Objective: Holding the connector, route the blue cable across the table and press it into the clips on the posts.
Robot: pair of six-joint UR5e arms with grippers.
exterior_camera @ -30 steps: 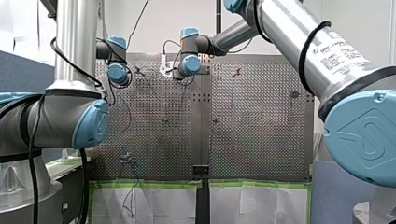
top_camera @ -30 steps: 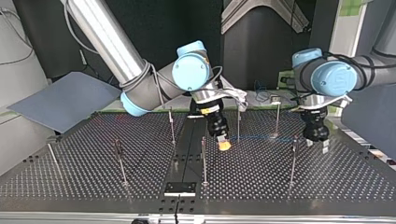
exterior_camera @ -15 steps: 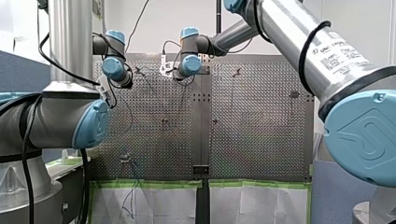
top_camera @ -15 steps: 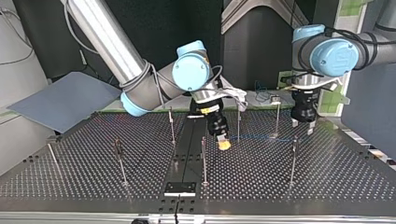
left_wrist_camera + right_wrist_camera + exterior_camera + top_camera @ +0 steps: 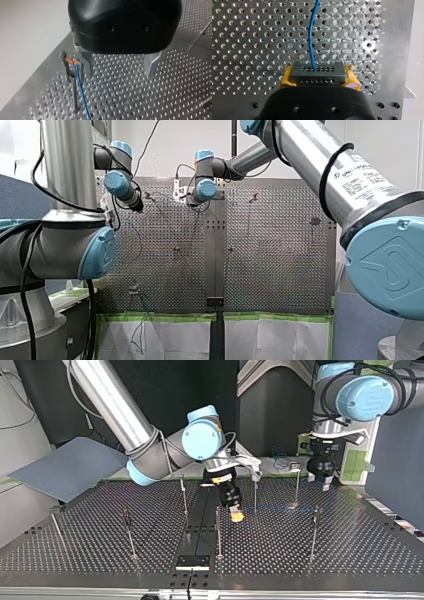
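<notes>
My right pincer point(image 5: 318, 76) is clamping the dark connector point(image 5: 316, 71) between its yellow pads point(image 5: 284, 79), holding it low over the perforated bench point(image 5: 249, 37), a little in from the middle of the edge farthest from the arms' bases. The blue cable point(image 5: 311, 35) is leaving the connector's face and running straight ahead, away from the pincer. In the top view its long axis is lying along that edge, heading toward the corner at the view's right. There my left pincer point(image 5: 118, 68) is hanging above the bench, its metal fingers point(image 5: 86, 63) standing apart and gripping nothing. The cable is passing just outside one finger, not between the two, beside a thin post point(image 5: 72, 82) topped by a clip point(image 5: 65, 57) with an orange patch. That post is standing nearer my left pincer than my right, so the pressing there is looking like the left arm's job. Whether the cable is already sitting in the clip is proving hard to make out. The pincer's body is covering what lies behind it, and in the front view the cable is barely showing.
</notes>
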